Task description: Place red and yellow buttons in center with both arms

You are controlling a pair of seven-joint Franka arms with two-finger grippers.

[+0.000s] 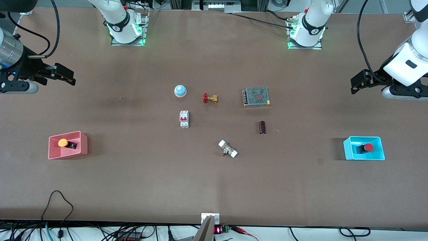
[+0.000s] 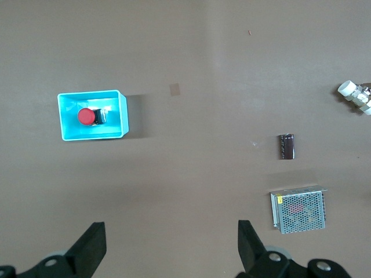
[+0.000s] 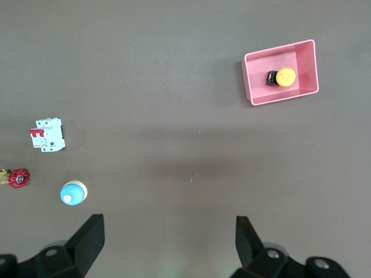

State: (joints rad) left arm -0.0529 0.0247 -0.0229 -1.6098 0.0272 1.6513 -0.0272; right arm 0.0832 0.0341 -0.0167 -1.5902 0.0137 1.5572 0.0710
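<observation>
Red button (image 1: pixel 368 147) in cyan bin (image 1: pixel 347 149), yellow button (image 1: pixel 63 143) in pink bin (image 1: pixel 53 150). Left gripper (image 2: pixel 171 246) and right gripper (image 3: pixel 168 243) wide open, empty, up over bare table (image 1: pixel 133 187).

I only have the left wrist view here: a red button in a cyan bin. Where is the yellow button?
Observer: The yellow button lies in a pink bin at the right arm's end of the table.
Operator: Is the right gripper on it?
Observer: No. The right gripper hangs open over bare table, with nothing in it.
Operator: Is the center free for both buttons?
Observer: Not wholly. A white breaker and a blue bell stand there, both outside your view.
Operator: And the left gripper?
Observer: The left gripper is open too, up over bare table, clear of the cyan bin that holds the red button.
</observation>
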